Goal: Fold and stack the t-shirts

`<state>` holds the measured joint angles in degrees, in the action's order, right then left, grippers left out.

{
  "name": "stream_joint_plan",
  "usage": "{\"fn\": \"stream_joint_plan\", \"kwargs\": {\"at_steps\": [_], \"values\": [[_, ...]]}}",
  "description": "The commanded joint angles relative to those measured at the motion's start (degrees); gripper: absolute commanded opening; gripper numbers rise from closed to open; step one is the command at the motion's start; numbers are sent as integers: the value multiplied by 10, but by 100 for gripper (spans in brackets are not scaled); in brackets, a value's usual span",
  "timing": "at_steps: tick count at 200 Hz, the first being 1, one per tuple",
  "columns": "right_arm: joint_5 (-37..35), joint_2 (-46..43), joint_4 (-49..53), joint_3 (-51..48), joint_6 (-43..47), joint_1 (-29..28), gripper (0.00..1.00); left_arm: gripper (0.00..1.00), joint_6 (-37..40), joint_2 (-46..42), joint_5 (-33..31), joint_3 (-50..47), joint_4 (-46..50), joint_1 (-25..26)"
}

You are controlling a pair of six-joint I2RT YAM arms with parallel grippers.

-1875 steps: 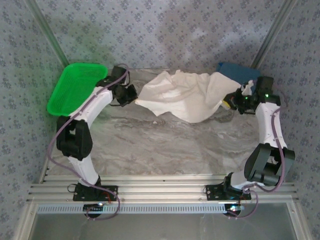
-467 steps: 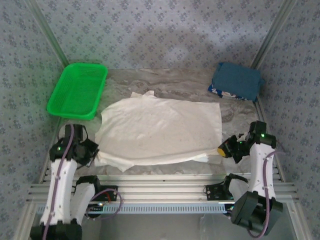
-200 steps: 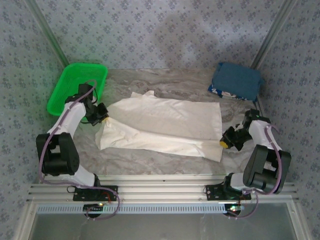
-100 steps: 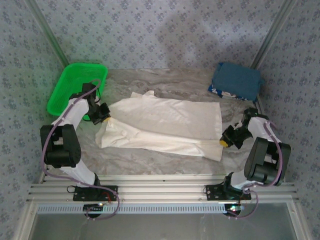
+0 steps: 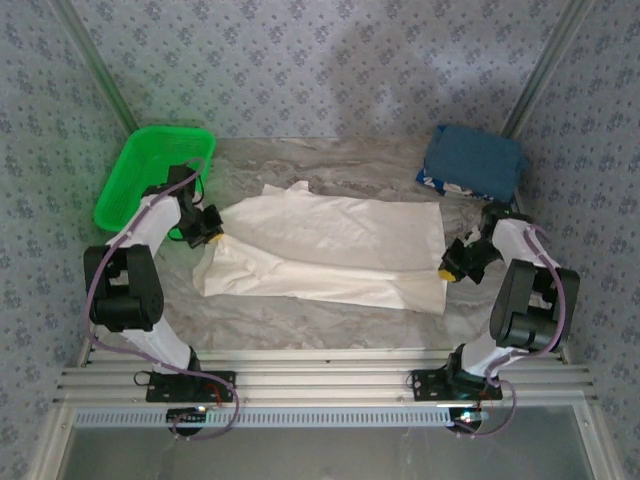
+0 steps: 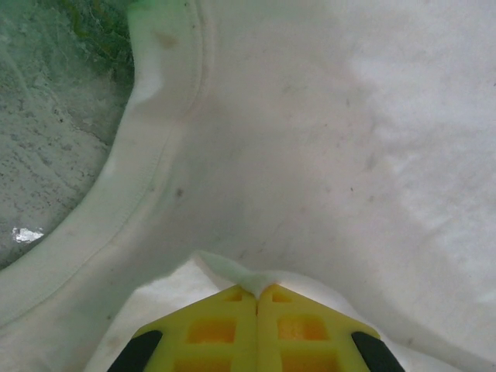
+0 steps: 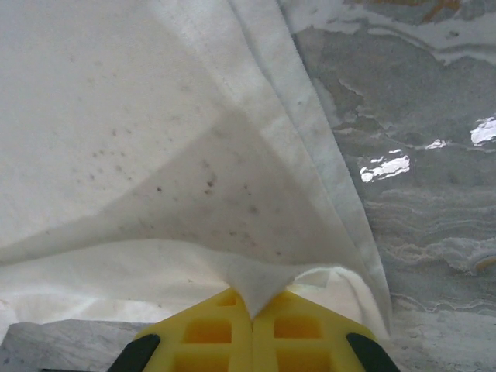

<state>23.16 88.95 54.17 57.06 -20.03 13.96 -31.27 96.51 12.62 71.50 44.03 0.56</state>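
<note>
Cream-white t-shirt (image 5: 330, 250): lies flat on the grey marbled table (image 5: 330, 325), long axis running left to right, one end at each arm. Carries a loose second layer along the near side, slanting from the left end down to the right corner.

Far left corner: green basket (image 5: 150, 175), apart from the cloth.

Left gripper (image 5: 212, 228): sits at the shirt's left end, clamped tight on a small peak of fabric. Yellow fingertips (image 6: 209, 329) meet just below a curved, stitched hem; sleeve or neckline, hard to tell which.

Between the two pinches: stretches crosswise, so belongs to neither arm more than the other, one end to each. Calls, most likely, for both to open and let go of the lifted edge about where it is now.

Right gripper (image 5: 450, 268): mirrors the left, closed on a pinch of the near right corner, with layered edges fanning away beside bare table.

Far right corner: dark blue t-shirt (image 5: 472, 160), folded, well apart from the cream-white t-shirt and nearer the right arm.

No brand, label or lettering legible anywhere; white pattern on the blue trim too small to read.
</note>
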Motion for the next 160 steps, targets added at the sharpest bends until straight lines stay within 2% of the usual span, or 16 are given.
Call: {"fn": "stream_joint_plan", "kwargs": {"at_steps": [1,83,115,138,145,154,160], "values": [[-26,12,23,22,14,-6,3,0,5,8,-4,9,-9,4],[-36,52,3,33,16,-8,4,0,1,32,-2,19,-21,15],[-32,75,-8,51,17,-8,8,0,-4,43,19,28,-33,18],[-17,87,-23,72,14,-4,16,17,-15,41,44,35,-49,18],[-12,87,-28,83,12,-2,23,25,-21,37,52,41,-68,19],[-5,85,-27,99,13,1,27,38,-28,32,62,52,-73,18],[-4,83,-25,108,12,2,31,43,-33,27,69,62,-71,19]]}}
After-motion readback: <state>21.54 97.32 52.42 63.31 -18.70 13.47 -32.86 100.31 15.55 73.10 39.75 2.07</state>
